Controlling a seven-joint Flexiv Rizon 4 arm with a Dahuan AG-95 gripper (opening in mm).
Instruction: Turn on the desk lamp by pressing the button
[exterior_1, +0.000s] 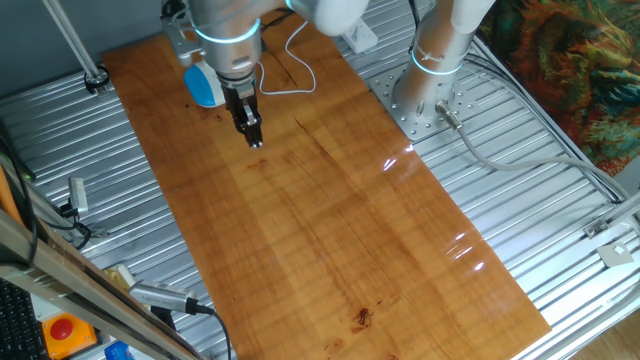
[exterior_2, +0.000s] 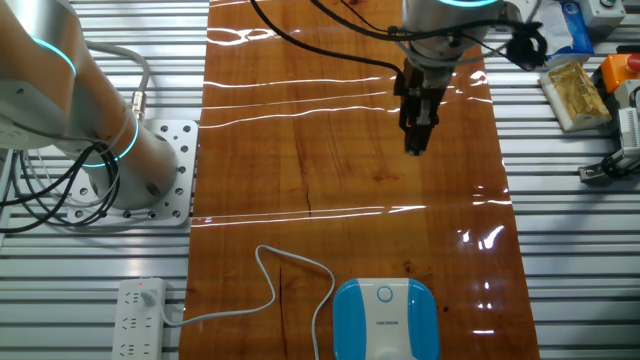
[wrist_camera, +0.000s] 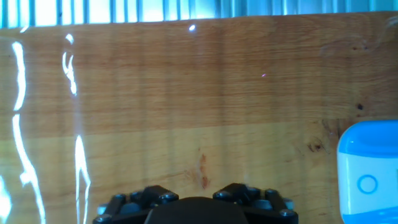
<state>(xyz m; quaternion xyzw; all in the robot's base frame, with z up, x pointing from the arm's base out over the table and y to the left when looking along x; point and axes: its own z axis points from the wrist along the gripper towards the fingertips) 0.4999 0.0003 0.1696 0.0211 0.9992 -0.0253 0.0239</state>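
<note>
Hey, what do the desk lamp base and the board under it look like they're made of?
The desk lamp base looks like smooth moulded plastic, blue and white, with rounded corners. The board looks like varnished wood: visible grain and knots, with sharp glossy reflections.

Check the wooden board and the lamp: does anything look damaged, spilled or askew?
Nothing stands out. The desk lamp sits flat on the wooden board, its cord loosely curled beside it. The board's dark marks look like wood grain.
</note>
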